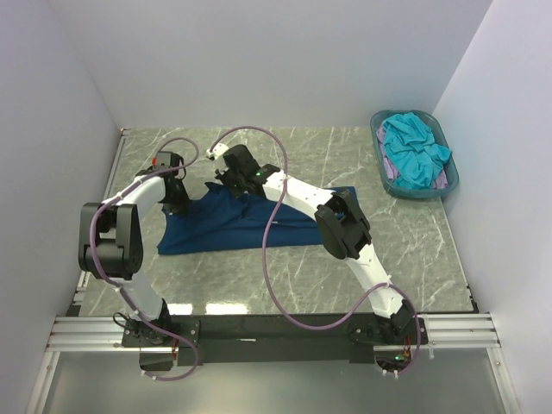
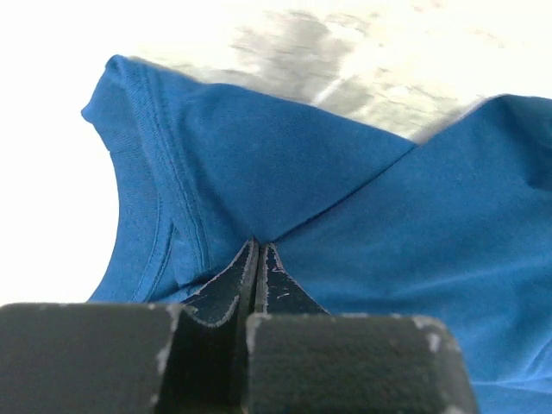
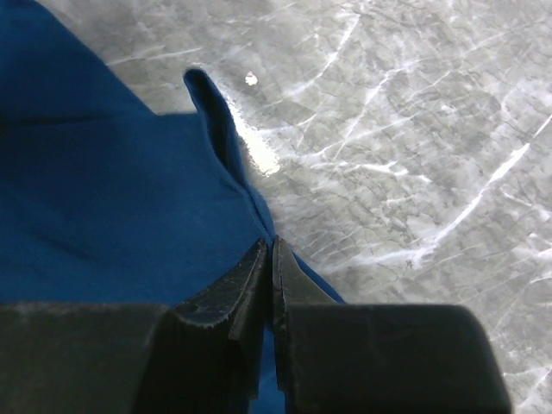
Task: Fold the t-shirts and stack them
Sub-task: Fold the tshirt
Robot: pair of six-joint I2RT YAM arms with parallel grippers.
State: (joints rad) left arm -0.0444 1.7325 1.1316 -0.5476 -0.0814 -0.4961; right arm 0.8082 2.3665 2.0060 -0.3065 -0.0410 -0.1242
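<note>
A dark navy t-shirt point(image 1: 241, 226) lies spread on the marble table, its collar point(image 2: 129, 181) showing in the left wrist view. My left gripper point(image 1: 178, 198) is at the shirt's left far edge, shut on a pinched fold of the navy cloth point(image 2: 302, 155) beside the collar. Near the shirt's far edge in the middle, my right gripper point(image 1: 228, 178) is shut on the cloth of the same shirt point(image 3: 103, 190), next to a raised flap. A turquoise t-shirt point(image 1: 414, 148) is heaped in the basket over a pale lilac one point(image 1: 391, 172).
The teal plastic basket point(image 1: 412, 195) stands at the back right corner against the wall. White walls close in the marble table point(image 1: 388, 241) on the left, back and right. Purple cables loop over both arms.
</note>
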